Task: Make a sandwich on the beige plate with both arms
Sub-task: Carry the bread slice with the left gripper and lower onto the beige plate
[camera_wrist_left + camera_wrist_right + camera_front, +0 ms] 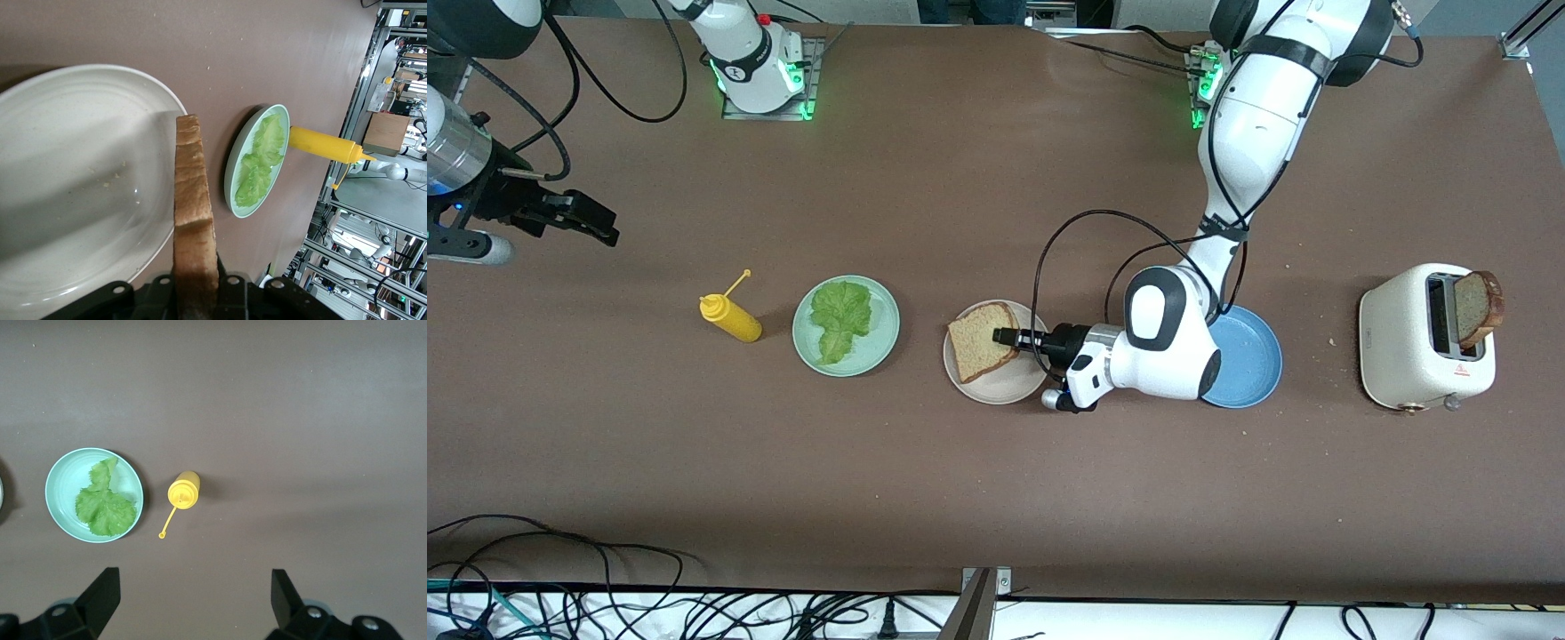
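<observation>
A speckled tan bread slice (983,340) lies nearly flat over the beige plate (1000,384), and my left gripper (1003,337) is shut on its edge. In the left wrist view the slice (193,200) shows edge-on between the black fingers, beside the plate (80,167). A ruffled green lettuce leaf (840,318) rests on a mint-green plate (885,333) beside the beige one, toward the right arm's end. A second bread slice (1479,307) sticks up out of the toaster (1405,342). My right gripper (600,227) waits open and empty over bare table at the right arm's end.
A yellow squeeze bottle (731,318) stands beside the mint-green plate (63,477). Under the left arm's wrist lies a blue plate (1254,360). The toaster sits near the left arm's end of the table. Cables run along the table's front edge.
</observation>
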Tool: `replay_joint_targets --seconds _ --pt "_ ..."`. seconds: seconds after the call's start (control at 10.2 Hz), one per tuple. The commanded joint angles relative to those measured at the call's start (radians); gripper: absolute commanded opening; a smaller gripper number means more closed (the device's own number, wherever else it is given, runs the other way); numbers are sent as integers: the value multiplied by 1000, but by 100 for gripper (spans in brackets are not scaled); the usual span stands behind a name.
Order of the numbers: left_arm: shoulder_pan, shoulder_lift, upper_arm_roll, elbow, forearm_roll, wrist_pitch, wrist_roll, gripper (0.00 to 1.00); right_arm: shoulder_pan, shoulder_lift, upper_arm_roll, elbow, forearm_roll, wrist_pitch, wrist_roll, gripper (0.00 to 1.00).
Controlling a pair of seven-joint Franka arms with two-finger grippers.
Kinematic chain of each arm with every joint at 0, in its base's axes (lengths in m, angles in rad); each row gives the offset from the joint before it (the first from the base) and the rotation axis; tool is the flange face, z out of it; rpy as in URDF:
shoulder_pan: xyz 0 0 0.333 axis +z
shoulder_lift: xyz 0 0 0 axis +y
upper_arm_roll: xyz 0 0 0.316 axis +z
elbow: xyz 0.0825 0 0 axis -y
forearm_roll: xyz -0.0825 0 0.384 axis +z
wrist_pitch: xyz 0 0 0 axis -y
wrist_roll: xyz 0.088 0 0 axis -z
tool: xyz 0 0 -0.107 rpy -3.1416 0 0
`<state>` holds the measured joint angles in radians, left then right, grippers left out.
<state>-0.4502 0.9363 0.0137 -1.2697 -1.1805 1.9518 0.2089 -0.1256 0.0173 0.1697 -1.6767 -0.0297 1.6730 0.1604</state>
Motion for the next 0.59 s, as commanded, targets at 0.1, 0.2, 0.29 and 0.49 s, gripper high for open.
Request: replay_joint_targets --seconds 0.1,0.2,0.29,0.49 --pt "-42 7 15 -6 -30 154 23 90 -3 -17 5 -21 -9 2 13 100" --pt "-39 6 17 -10 -27 168 21 100 -3 -17 5 -21 -9 2 13 100" --pt "-32 1 17 -28 -7 164 23 100 -3 -16 4 -21 -9 4 13 100" --pt "-1 -4 17 -40 47 150 43 100 -3 -14 5 -21 -6 1 10 100"
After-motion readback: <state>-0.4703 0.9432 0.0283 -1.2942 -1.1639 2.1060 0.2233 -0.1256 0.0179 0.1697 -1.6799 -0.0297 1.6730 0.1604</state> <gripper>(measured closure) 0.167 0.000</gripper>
